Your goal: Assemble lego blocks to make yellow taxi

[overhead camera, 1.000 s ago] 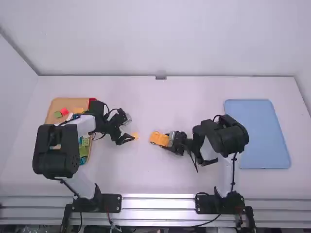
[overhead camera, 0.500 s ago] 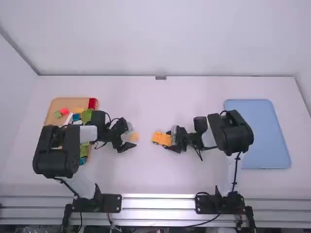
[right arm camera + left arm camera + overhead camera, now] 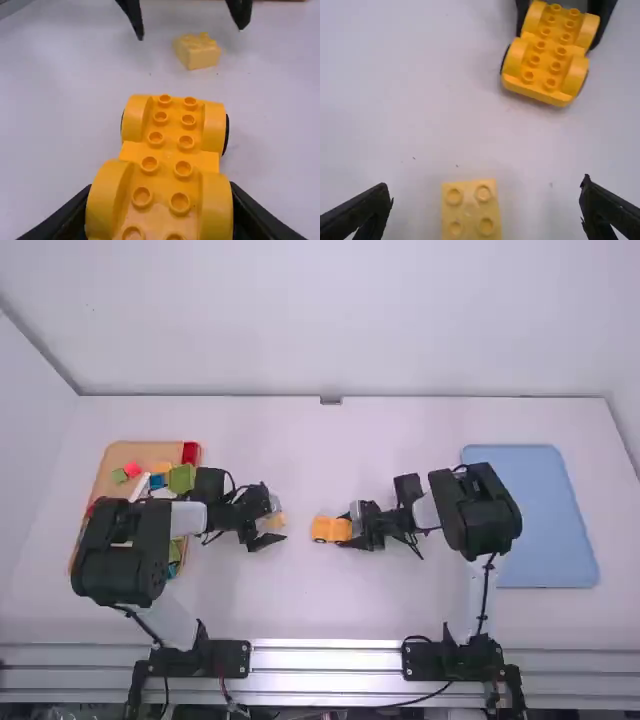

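Note:
My left gripper (image 3: 270,524) is low over the table, open around a pale yellow block (image 3: 278,521) without gripping it. In the left wrist view, that studded block (image 3: 471,215) lies between the spread fingers of my left gripper (image 3: 486,192). To its right, an orange-yellow wheeled car base (image 3: 324,529) is held from its right end by my right gripper (image 3: 350,529). Seen from the right wrist, the car base (image 3: 170,155) is studs up, its near end between the closed-in fingers of my right gripper (image 3: 160,195); the block (image 3: 197,53) stands apart beyond its far end.
At the left, a wooden tray (image 3: 118,454) holds several coloured blocks, partly beneath the left arm. A blue tray (image 3: 535,510) lies at the right, beside the right arm. Bare table (image 3: 330,460) stretches beyond both grippers.
The right gripper has turned with the car base, which was slanted and now lies nearly straight left to right. The left gripper has shifted slightly right and nearer the camera, around the block.

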Controlling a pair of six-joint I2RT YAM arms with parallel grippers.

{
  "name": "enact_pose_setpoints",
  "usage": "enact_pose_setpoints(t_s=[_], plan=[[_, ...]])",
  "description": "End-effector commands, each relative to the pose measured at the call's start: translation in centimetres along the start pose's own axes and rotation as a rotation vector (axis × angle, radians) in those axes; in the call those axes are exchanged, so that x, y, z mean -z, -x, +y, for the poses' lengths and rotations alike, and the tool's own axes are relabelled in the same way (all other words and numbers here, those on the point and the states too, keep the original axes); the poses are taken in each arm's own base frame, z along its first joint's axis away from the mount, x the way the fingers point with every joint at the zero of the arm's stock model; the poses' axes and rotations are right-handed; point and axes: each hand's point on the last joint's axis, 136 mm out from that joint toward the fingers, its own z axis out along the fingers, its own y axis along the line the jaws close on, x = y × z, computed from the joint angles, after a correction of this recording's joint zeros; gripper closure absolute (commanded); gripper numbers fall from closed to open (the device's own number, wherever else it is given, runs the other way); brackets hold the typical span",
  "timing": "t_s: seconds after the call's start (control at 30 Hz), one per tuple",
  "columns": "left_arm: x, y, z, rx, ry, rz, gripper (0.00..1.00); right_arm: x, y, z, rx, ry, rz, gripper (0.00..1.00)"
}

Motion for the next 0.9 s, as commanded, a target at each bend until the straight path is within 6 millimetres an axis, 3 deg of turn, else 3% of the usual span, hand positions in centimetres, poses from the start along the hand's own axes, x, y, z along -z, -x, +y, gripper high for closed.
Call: enact_pose_setpoints(t_s=[0.0, 0.03, 0.13, 0.2, 0.23, 0.33, 0.37, 0.47, 0.6, 0.8, 0.87], plan=[[-0.6, -1.0, -1.2, 0.052, -0.022, -0.009, 0.01, 0.0, -0.6, -0.9, 0.069, 0.002, 0.048, 0.46], [-0.6, -1.2, -1.2, 0.047, -0.016, -0.011, 0.01, 0.0, -0.5, -0.8, 0.063, 0.016, 0.048, 0.46], [-0.9, -1.8, -1.6, 0.044, -0.01, -0.012, 0.01, 0.2, -0.2, -0.9, 0.053, 0.044, 0.055, 0.33], [-1.1, -2.1, -2.1, 0.043, -0.017, -0.009, 0.01, 0.3, 0.2, -0.9, 0.034, 0.067, 0.057, 0.19], [-1.1, -2.2, -2.1, 0.042, -0.015, -0.004, 0.0, 0.4, 0.3, -0.9, 0.032, 0.07, 0.058, 0.18], [-1.1, -3.2, -2.1, 0.034, 0.016, 0.037, 0.21, 0.6, 0.8, -0.8, 0.018, 0.1, 0.062, 0.13], [-1.1, -3.3, -2.1, 0.033, 0.019, 0.038, 0.22, 0.6, 0.9, -0.8, 0.019, 0.103, 0.062, 0.12], [-1.0, -3.2, -2.1, 0.024, 0.028, 0.02, 0.41, 0.7, 1.3, -0.6, 0.025, 0.124, 0.059, 0.11], [-0.8, -3.2, -2.0, 0.035, 0.032, 0.007, 0.48, 0.8, 1.5, -0.4, 0.013, 0.136, 0.06, 0.1], [-0.8, -3.1, -1.7, 0.02, 0.041, 0.009, 0.82, 1.2, 1.6, -0.7, -0.001, 0.126, 0.051, 0.05], [-0.8, -3.0, -1.6, 0.014, 0.043, 0.001, 0.83, 1.4, 1.7, -0.8, -0.003, 0.122, 0.045, 0.02]])
